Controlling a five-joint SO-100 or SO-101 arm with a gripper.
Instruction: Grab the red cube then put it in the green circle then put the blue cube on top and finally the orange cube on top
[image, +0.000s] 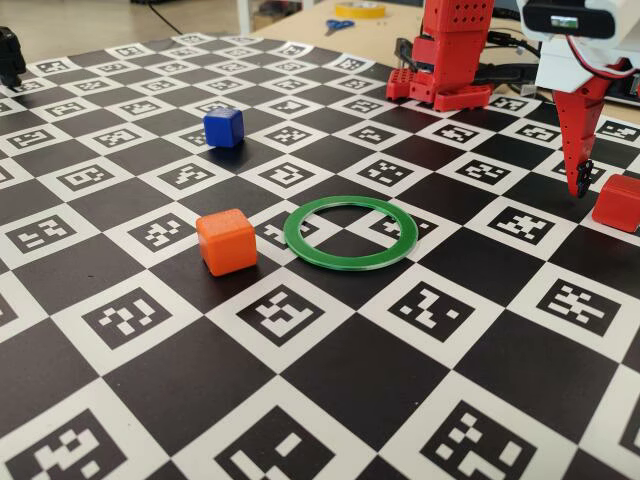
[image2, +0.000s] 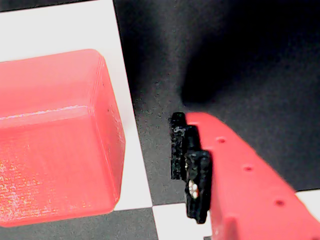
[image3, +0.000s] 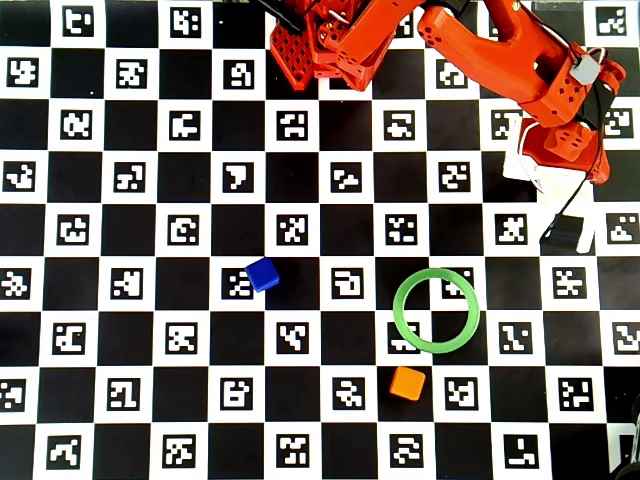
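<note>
The red cube (image: 617, 203) sits on the desk (image: 330, 380) at the right edge of the fixed view, just beside the hand (image: 580, 186), which points down next to it; whether the hand is spread I cannot tell. Farther left lies the green circle (image: 350, 232), empty, with the orange cube (image: 226, 241) near it and the blue cube (image: 223, 127) well apart.

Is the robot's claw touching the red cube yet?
Apart. The wrist view shows a strip of bare board between the red cube and the gripper's black-tipped finger; the fixed view also shows the gripper beside the cube, not touching.
</note>
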